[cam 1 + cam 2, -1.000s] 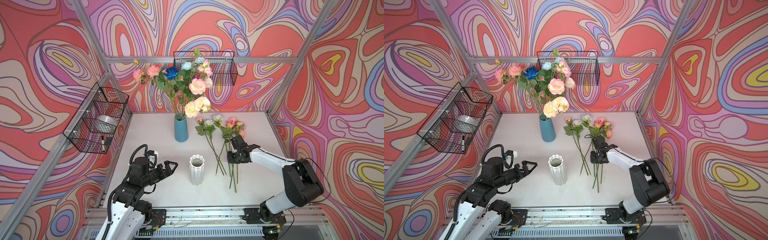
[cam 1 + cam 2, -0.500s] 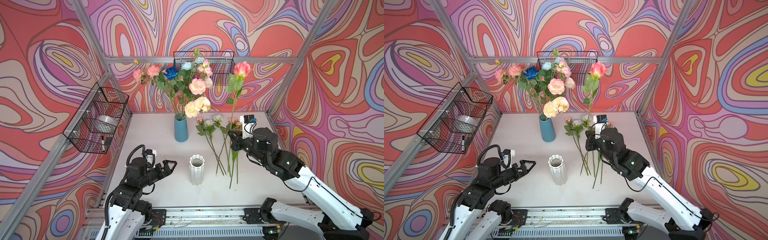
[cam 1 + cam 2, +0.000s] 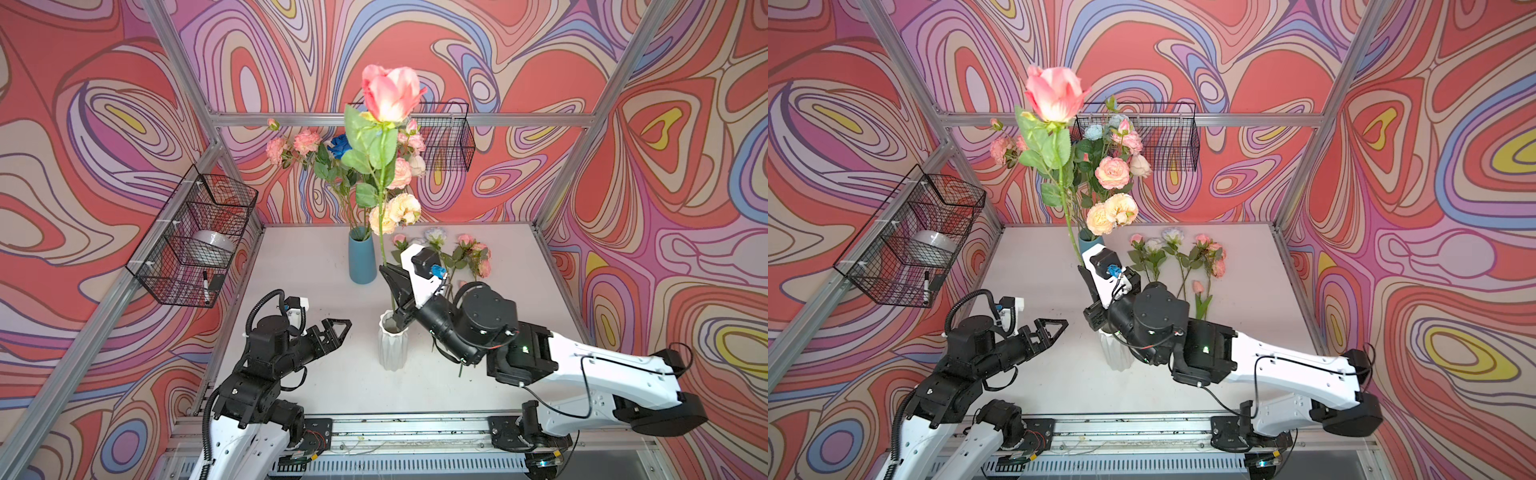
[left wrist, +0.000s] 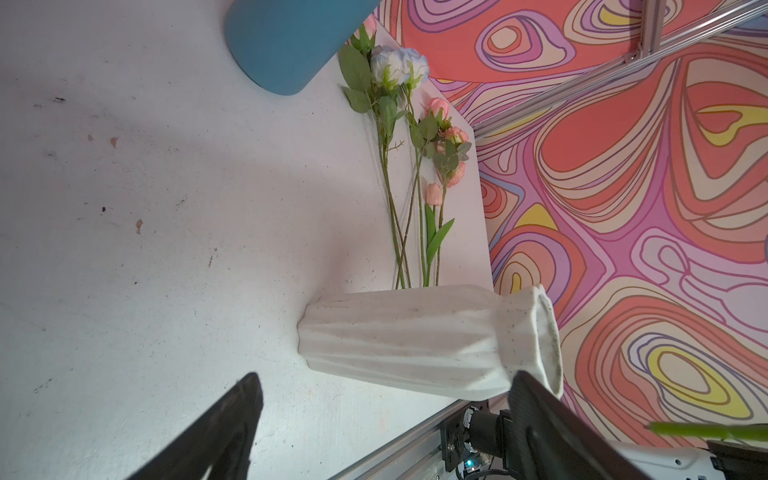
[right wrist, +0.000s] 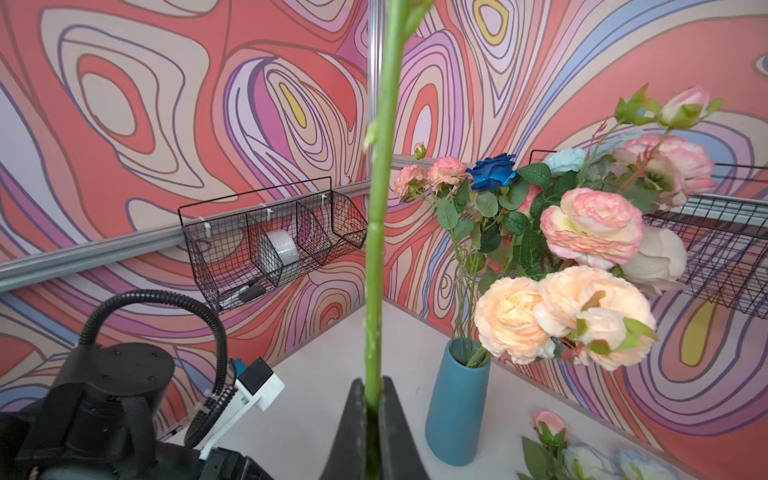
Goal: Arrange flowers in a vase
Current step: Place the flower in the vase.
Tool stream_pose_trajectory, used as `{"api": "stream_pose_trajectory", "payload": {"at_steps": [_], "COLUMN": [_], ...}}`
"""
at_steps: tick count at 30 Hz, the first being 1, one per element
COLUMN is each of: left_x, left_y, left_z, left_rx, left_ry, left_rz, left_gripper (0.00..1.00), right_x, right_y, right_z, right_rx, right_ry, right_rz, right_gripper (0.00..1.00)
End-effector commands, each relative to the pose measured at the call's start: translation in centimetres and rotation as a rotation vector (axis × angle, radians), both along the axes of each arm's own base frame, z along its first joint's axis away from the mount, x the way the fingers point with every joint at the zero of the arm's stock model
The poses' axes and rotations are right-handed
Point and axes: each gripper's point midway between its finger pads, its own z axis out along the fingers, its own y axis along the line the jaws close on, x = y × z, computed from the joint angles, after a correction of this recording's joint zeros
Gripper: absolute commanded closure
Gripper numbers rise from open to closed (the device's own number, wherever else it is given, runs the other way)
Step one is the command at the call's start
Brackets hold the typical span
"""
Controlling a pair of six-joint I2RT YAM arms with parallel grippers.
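The right end effector [image 3: 385,269] is pinching the green stem of a pink rose [image 3: 388,97], jaws pressed onto it, and is holding it upright above the white ribbed vase [image 3: 392,345]. The stem's lower tip is hanging clear of the vase's mouth. The left end effector [image 3: 343,326] is standing spread wide and gripping nothing, just beside that vase near the worktop's [image 3: 299,266] front edge.

A second ago the right end effector was lying low among the loose flowers [image 3: 1183,257] toward the back right corner; the left has barely shifted.

A blue vase [image 3: 361,259] is carrying a bouquet [image 3: 1113,172] near the back edge. Wire baskets [image 3: 195,241] are hanging on swirl-patterned walls.
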Motion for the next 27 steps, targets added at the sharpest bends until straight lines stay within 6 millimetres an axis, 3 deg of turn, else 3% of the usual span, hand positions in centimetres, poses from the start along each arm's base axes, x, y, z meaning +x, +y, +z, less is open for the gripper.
{"api": "stream_pose_trajectory", "payload": {"at_steps": [1, 10, 19, 23, 27], "left_x": [-0.5, -0.5, -0.3, -0.2, 0.0], "left_y": [0.1, -0.1, -0.6, -0.8, -0.8], "left_z": [0.8, 0.9, 0.8, 1.1, 1.1], "left_rx": [0.011, -0.004, -0.035, -0.04, -0.03], "left_ry": [-0.023, -0.029, -0.02, -0.022, -0.02], "left_rz": [-0.008, -0.019, -0.029, -0.037, -0.04], "left_gripper": [0.05, 0.05, 0.05, 0.05, 0.05], "right_x": [0.3, 0.8, 2.1, 2.0, 1.4], "right_y": [-0.9, -0.1, -0.4, -1.5, -3.0], "right_z": [1.2, -3.0, -9.5, -13.7, -16.2], "right_rx": [0.042, 0.017, -0.071, -0.106, -0.119], "right_ry": [-0.062, -0.076, 0.079, 0.21, 0.308], "right_rz": [-0.051, -0.061, -0.105, -0.127, -0.134], "right_gripper": [1.0, 1.0, 0.99, 0.73, 0.59]}}
